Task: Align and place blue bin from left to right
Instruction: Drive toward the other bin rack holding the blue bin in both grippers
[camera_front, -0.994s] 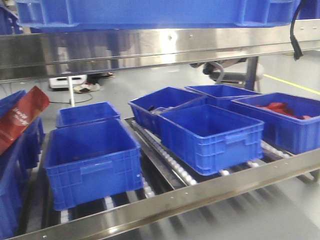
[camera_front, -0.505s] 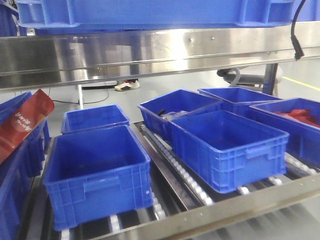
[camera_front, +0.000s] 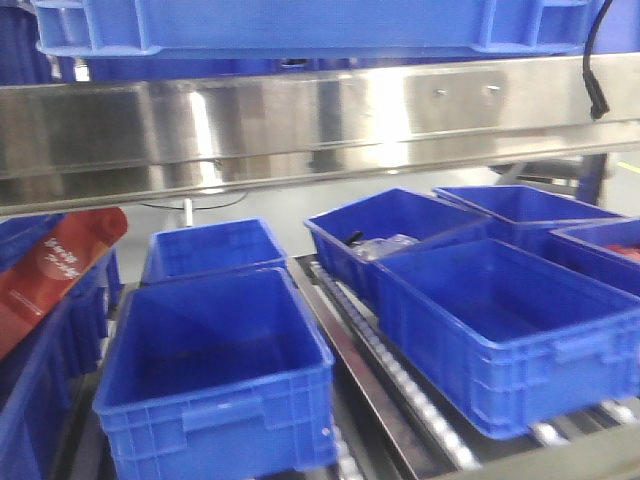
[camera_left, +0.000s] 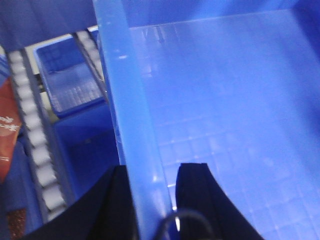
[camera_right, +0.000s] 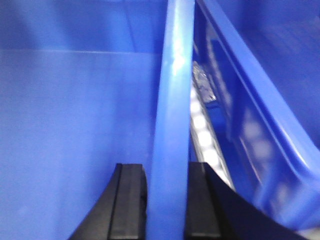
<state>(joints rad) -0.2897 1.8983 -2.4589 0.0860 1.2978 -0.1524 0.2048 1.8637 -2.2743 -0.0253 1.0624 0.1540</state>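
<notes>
Two pincers carry the blue bin (camera_front: 300, 25), high above the steel rail (camera_front: 300, 120) and the smaller bins (camera_front: 215, 380) on the roller rack (camera_front: 405, 380). Judged rigid, light, empty inside, slick-walled; the rim gives the firmest hold. The left pincer (camera_left: 152, 172) and right pincer (camera_right: 165, 167) clamp its left and right walls. Clearance below looks tight; level travel advised.

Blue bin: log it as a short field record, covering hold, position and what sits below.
bin: blue bin, top of the front view, above the steel beam
left hold: left gripper, fingers astride a wall
right hold: right gripper, fingers astride a wall
below: smaller blue bins on roller tracks
load: none seen inside in the wrist views
</notes>
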